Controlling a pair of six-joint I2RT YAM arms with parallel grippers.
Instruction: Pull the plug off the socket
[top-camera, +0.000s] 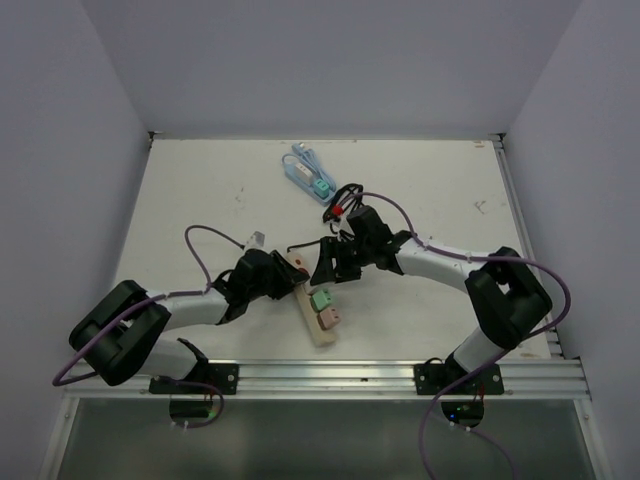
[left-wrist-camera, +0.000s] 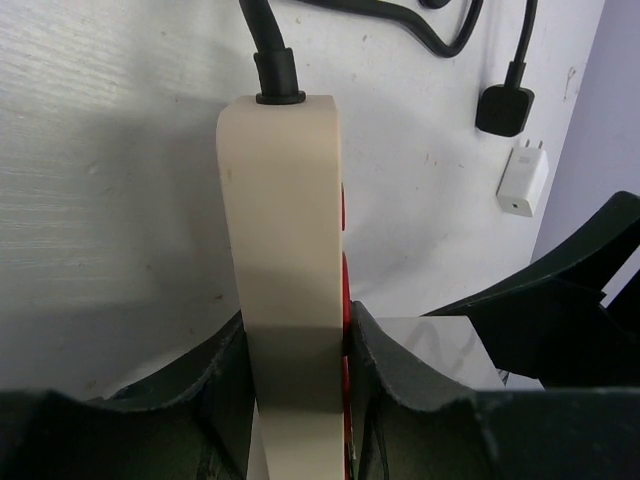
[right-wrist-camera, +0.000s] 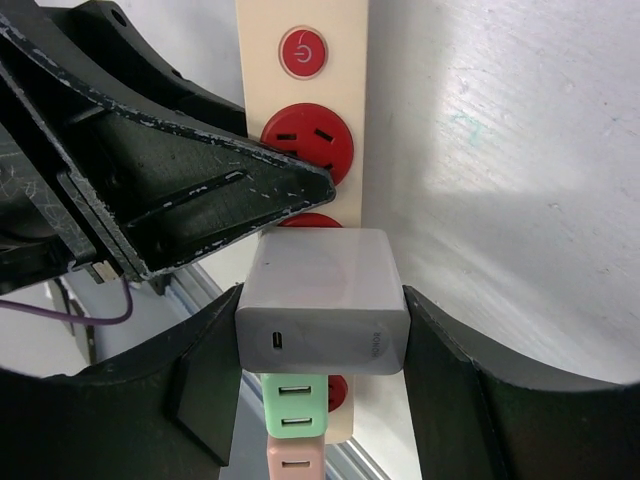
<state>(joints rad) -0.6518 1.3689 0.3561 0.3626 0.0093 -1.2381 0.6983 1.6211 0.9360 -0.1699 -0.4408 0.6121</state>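
A cream power strip (top-camera: 316, 322) with red sockets lies near the table's front edge. My left gripper (left-wrist-camera: 296, 350) is shut on the strip (left-wrist-camera: 285, 220), one finger on each long side. My right gripper (right-wrist-camera: 322, 330) is shut on a white cube charger plug (right-wrist-camera: 322, 300) that sits over a red socket in the middle of the strip (right-wrist-camera: 345, 90). Its prongs are hidden, so I cannot tell whether it is seated. A green plug (right-wrist-camera: 295, 405) and a pink plug (right-wrist-camera: 295, 462) sit in the sockets beyond it. In the top view both grippers meet over the strip's far end.
The strip's black cable (left-wrist-camera: 270, 40) runs away over the table. A loose white charger (left-wrist-camera: 523, 177) and a black plug (left-wrist-camera: 504, 108) lie beyond. A blue and white item (top-camera: 305, 172) lies at the back. A metal rail (top-camera: 330, 375) lines the near edge.
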